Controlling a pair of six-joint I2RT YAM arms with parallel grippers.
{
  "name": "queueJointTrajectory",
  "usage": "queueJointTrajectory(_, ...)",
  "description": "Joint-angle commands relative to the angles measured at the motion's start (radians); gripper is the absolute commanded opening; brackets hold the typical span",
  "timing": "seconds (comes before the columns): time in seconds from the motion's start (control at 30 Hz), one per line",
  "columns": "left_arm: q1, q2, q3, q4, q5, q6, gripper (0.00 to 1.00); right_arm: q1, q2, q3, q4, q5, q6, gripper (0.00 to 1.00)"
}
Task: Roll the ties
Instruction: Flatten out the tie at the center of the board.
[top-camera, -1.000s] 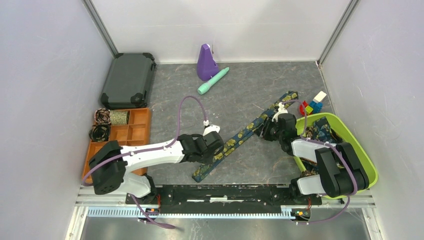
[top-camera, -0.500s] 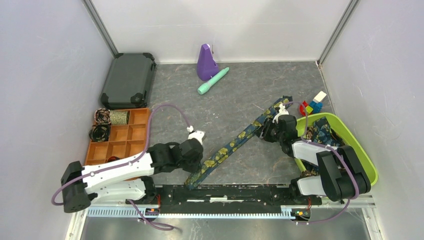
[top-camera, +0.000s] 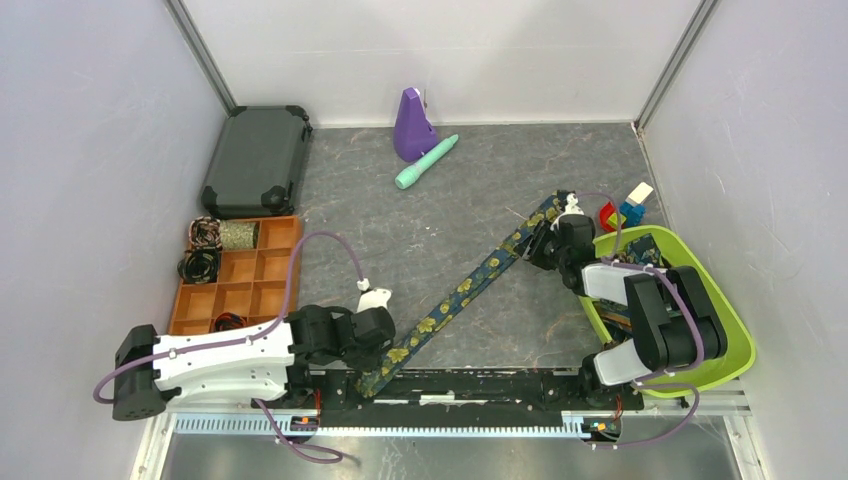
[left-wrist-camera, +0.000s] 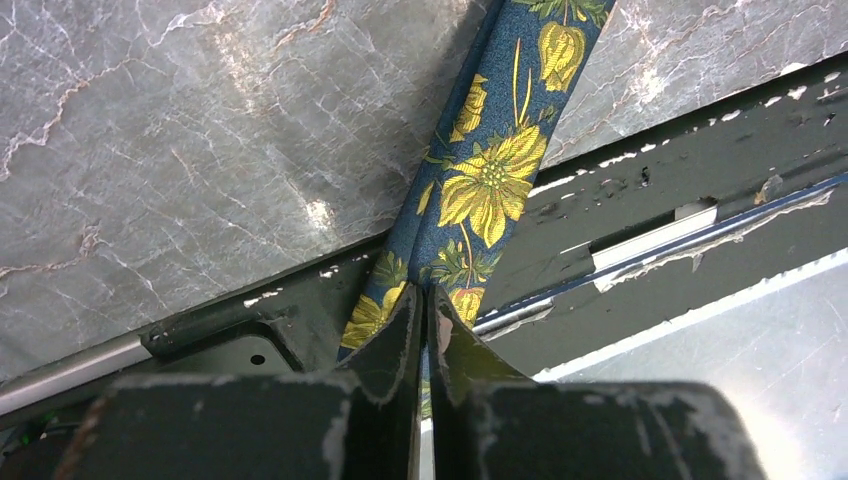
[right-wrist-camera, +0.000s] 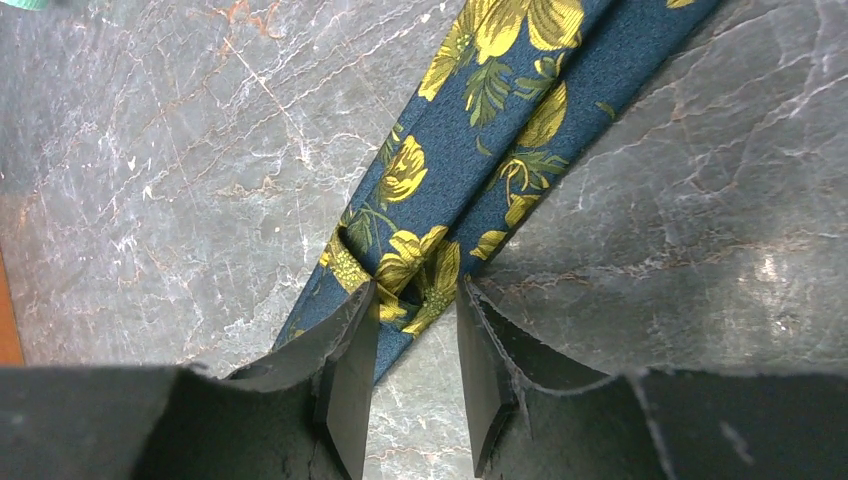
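Observation:
A long navy tie (top-camera: 470, 285) with yellow flowers lies stretched diagonally across the grey table, from the near rail up to the right. My left gripper (top-camera: 386, 352) is shut on its near end; in the left wrist view the tie (left-wrist-camera: 490, 180) runs straight into the closed fingers of that gripper (left-wrist-camera: 424, 300), over the black rail. My right gripper (top-camera: 541, 238) sits at the tie's far end. In the right wrist view that gripper (right-wrist-camera: 415, 320) stands partly open, astride a bunched fold of the tie (right-wrist-camera: 500, 130), with bare table showing between the fingers.
A green bin (top-camera: 722, 330) at the right holds more ties (top-camera: 640, 256). An orange compartment tray (top-camera: 270, 268) at the left holds coiled ties (top-camera: 205, 232). At the back are a dark case (top-camera: 255, 160), a purple cone (top-camera: 410, 125), a teal cylinder (top-camera: 425, 162) and toy blocks (top-camera: 625, 208).
My left arm has drawn back toward the near left with the tie's end, pulling the tie straight and over the rail. The far end slid toward the right gripper, which shifted slightly farther away.

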Motion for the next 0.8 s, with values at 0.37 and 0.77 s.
queueJointTrajectory(0.37,-0.014,-0.030,0.066,-0.070,-0.026,-0.078,0.52,-0.014,-0.132,0.142,-0.135,-0.067,-0.059,0.44)
queueJointTrajectory(0.77,-0.126,0.193,0.200,0.018,-0.049,-0.108,0.49,-0.008,0.148,0.282,-0.100,-0.081,-0.087,0.33)
